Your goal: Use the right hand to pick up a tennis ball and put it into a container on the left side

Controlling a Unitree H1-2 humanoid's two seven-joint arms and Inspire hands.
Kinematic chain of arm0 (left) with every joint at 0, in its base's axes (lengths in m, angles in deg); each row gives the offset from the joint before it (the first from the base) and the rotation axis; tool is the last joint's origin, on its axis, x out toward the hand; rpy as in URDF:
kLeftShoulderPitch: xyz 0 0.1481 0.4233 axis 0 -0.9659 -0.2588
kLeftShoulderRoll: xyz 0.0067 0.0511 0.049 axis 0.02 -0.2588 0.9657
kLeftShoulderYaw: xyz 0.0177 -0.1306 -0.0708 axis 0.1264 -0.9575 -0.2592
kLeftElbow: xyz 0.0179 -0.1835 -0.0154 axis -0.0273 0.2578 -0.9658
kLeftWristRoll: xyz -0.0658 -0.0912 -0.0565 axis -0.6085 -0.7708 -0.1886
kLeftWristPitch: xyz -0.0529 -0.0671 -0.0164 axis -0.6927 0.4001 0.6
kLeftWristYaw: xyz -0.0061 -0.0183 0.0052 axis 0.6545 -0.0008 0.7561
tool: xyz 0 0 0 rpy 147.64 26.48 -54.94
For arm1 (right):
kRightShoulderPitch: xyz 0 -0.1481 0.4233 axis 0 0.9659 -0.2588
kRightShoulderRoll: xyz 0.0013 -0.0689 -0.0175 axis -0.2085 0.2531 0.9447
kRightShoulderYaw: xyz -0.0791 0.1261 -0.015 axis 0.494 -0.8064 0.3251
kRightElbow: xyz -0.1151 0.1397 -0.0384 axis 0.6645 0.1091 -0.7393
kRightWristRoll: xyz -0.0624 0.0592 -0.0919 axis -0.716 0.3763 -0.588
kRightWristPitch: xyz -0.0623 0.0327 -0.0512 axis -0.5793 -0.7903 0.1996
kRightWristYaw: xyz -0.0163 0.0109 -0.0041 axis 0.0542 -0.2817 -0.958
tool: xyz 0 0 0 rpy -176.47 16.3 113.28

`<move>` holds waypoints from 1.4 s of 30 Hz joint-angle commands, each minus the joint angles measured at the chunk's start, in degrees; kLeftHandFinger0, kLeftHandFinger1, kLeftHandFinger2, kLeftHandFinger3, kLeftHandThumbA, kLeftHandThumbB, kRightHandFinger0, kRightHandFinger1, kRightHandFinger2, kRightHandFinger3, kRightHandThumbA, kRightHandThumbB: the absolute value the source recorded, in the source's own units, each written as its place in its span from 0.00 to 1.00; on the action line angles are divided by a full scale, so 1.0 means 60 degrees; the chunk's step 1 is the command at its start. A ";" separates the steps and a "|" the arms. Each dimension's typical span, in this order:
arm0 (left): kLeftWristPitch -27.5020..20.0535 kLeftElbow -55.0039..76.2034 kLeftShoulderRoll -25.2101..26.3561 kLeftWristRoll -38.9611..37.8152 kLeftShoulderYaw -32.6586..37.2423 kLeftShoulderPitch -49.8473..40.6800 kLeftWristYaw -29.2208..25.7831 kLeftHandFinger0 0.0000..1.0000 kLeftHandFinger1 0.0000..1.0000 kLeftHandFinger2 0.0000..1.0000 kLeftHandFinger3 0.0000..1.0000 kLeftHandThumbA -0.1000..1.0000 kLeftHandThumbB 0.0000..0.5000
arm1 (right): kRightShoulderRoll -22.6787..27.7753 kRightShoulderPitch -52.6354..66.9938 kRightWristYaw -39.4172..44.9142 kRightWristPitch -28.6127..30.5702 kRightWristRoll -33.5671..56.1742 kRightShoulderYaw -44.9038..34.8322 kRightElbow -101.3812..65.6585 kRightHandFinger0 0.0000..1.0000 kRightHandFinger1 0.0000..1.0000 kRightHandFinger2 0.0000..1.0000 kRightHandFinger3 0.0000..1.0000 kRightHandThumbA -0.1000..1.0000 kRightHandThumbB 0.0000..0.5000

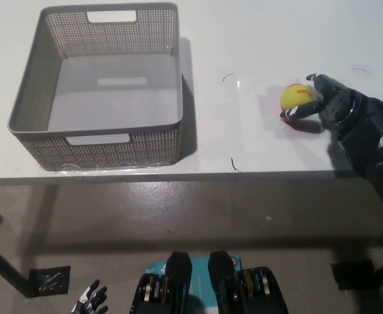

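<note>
black right hand [329,101] cupped around the tennis ball [295,97] on the white table [244,39], right of the grey basket [100,88]

Yellow tennis ball [297,97] right of empty grey container [100,88]

One ball [295,97] and one basket [100,140] sit on one desk [244,52]. Two hands show: both black [332,104].

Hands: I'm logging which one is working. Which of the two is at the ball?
The black right hand, touching the tennis ball; the black left hand hangs below the table.
</note>
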 commanded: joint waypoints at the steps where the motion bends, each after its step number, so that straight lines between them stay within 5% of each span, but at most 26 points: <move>1: -0.0175 0.0147 0.0133 -0.0003 -0.0017 -0.0071 0.0098 1.00 1.00 1.00 1.00 1.00 0.61 | 0.0098 -0.0396 -0.0162 0.0321 0.0149 0.0012 -0.0040 1.00 1.00 1.00 1.00 0.89 0.97; 6: -0.0140 0.0197 0.0117 -0.0043 -0.0011 -0.0064 0.0112 1.00 1.00 1.00 1.00 1.00 0.63 | 0.0045 -0.0384 -0.0349 0.0483 0.0127 0.0058 0.0014 1.00 1.00 1.00 1.00 0.88 0.98; 9: -0.0119 0.0127 0.0104 -0.0107 -0.0043 0.0061 0.0106 1.00 1.00 1.00 1.00 1.00 0.61 | 0.0061 -0.0382 -0.0677 0.0956 0.0237 -0.0048 0.0069 1.00 1.00 1.00 1.00 0.82 0.90; 11: -0.0223 0.0061 0.0101 -0.0075 -0.0050 0.0085 0.0088 1.00 1.00 1.00 1.00 1.00 0.60 | -0.0002 -0.0223 -0.1528 0.1408 0.0450 -0.0325 0.0047 0.90 0.97 0.99 1.00 0.52 0.69; 12: -0.0302 -0.0002 0.0100 -0.0061 -0.0055 0.0106 0.0083 1.00 1.00 1.00 1.00 1.00 0.62 | -0.0060 -0.0118 -0.2054 0.1621 0.0560 -0.0488 0.0038 0.67 0.68 0.64 0.66 0.33 0.52; 13: -0.0335 -0.0027 0.0097 -0.0060 -0.0055 0.0137 0.0085 1.00 1.00 1.00 1.00 1.00 0.63 | -0.0095 -0.0052 -0.2427 0.1836 0.0677 -0.0650 0.0032 0.18 0.27 0.36 0.36 0.05 0.54; 14: -0.0351 -0.0032 0.0086 -0.0069 -0.0056 0.0172 0.0084 1.00 1.00 1.00 1.00 1.00 0.64 | -0.0131 0.0034 -0.2807 0.2162 0.0826 -0.0841 0.0017 0.01 0.06 0.17 0.19 0.00 0.44; 16: -0.0341 -0.0017 0.0074 -0.0056 -0.0064 0.0158 0.0058 1.00 1.00 1.00 1.00 1.00 0.64 | -0.0185 0.0147 -0.3135 0.2492 0.0945 -0.1022 0.0008 0.00 0.07 0.34 0.31 0.00 0.35; 18: -0.0350 -0.0008 0.0106 -0.0038 -0.0053 0.0137 0.0082 1.00 1.00 1.00 1.00 1.00 0.61 | -0.0225 0.0221 -0.3318 0.2818 0.1052 -0.1186 0.0033 0.00 0.30 0.70 0.69 0.00 0.22; 19: -0.0368 -0.0041 0.0124 -0.0032 -0.0052 0.0147 0.0091 1.00 1.00 1.00 1.00 1.00 0.62 | -0.0224 0.0260 -0.3460 0.3099 0.1079 -0.1252 0.0016 0.00 0.32 0.72 0.76 0.00 0.24; 25: -0.0277 0.0005 0.0113 -0.0015 -0.0046 0.0118 0.0073 1.00 1.00 1.00 1.00 1.00 0.69 | -0.0279 0.0306 -0.3618 0.3715 0.1384 -0.1718 0.0051 0.00 0.37 0.71 0.78 0.00 0.22; 28: -0.0286 -0.0010 0.0130 0.0011 -0.0036 0.0063 0.0080 1.00 1.00 1.00 1.00 1.00 0.65 | -0.0296 0.0357 -0.3743 0.3896 0.1462 -0.1892 0.0096 0.02 0.40 0.74 0.78 0.00 0.23; 34: -0.0381 -0.0116 0.0152 0.0070 -0.0066 0.0060 0.0037 1.00 1.00 1.00 1.00 1.00 0.73 | -0.0419 0.0267 -0.3739 0.4188 0.1849 -0.2236 0.0038 0.00 0.36 0.72 0.79 0.00 0.23; 42: -0.0369 -0.0175 0.0150 -0.0009 -0.0064 0.0108 0.0087 1.00 1.00 1.00 1.00 1.00 0.73 | -0.0865 -0.0419 -0.3485 0.4609 0.2088 -0.2445 -0.0650 0.00 0.38 0.73 0.72 0.00 0.27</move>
